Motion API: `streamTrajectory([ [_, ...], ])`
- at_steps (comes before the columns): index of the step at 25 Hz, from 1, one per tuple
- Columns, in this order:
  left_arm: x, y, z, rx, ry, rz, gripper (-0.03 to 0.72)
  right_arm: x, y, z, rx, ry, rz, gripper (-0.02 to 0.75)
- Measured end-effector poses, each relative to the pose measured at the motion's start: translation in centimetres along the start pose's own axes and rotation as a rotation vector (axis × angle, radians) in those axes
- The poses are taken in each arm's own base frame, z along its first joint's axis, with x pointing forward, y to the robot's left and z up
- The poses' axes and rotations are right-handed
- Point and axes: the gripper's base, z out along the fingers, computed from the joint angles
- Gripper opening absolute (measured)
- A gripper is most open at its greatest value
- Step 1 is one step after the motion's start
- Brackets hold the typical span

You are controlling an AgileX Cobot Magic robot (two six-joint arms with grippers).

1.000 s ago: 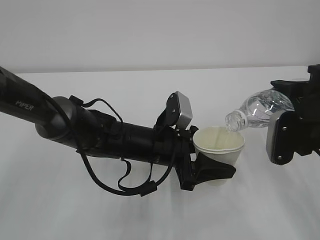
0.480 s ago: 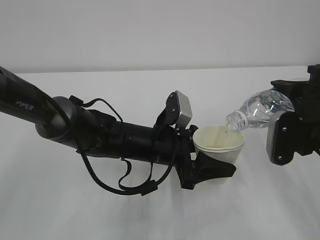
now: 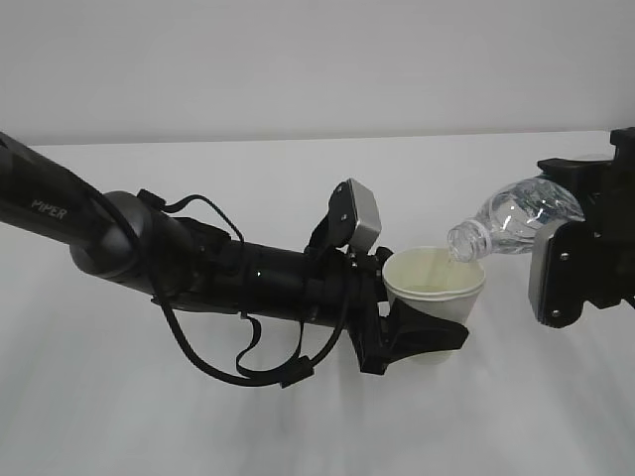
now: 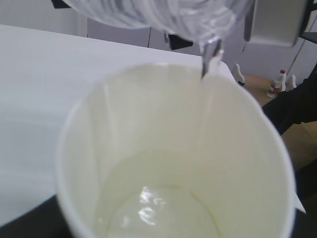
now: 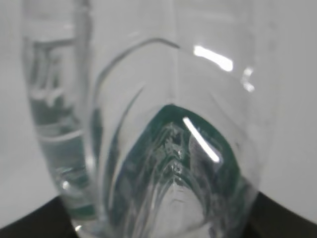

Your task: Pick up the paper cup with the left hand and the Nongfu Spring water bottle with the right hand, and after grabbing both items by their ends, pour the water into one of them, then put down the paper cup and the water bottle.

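Observation:
The white paper cup (image 3: 435, 288) stands upright, just above the table, with my left gripper (image 3: 427, 342) shut on its lower part. The Nongfu Spring water bottle (image 3: 511, 220) lies tilted, its open mouth down over the cup's right rim. My right gripper (image 3: 583, 208) is shut on its base end and hides that end. In the left wrist view a thin stream of water (image 4: 209, 54) falls from the bottle mouth along the cup's (image 4: 173, 148) inner wall, and a shallow pool of water (image 4: 158, 210) glints at the bottom. The bottle (image 5: 163, 148) fills the right wrist view and hides all but the tips of the jaws.
The white table (image 3: 298, 426) runs back to a grey wall, its far edge (image 3: 248, 142) behind both arms. The left arm and its looped cables (image 3: 248, 347) stretch across the left and middle. Past the table's end, the left wrist view shows a small bottle (image 4: 276, 83) on the floor.
Both arms and both objects stay where they were. The thin stream keeps running from the bottle into the cup.

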Motion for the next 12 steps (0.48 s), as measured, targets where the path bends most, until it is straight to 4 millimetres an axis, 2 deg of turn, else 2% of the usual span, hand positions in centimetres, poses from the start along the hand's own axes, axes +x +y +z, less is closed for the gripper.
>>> streamTrajectory([
  [12,-0.01,0.01,0.00,-0.001,-0.001,-0.001,0.462,0.00,-0.01,0.00,0.002,0.000,-0.002,0.405],
])
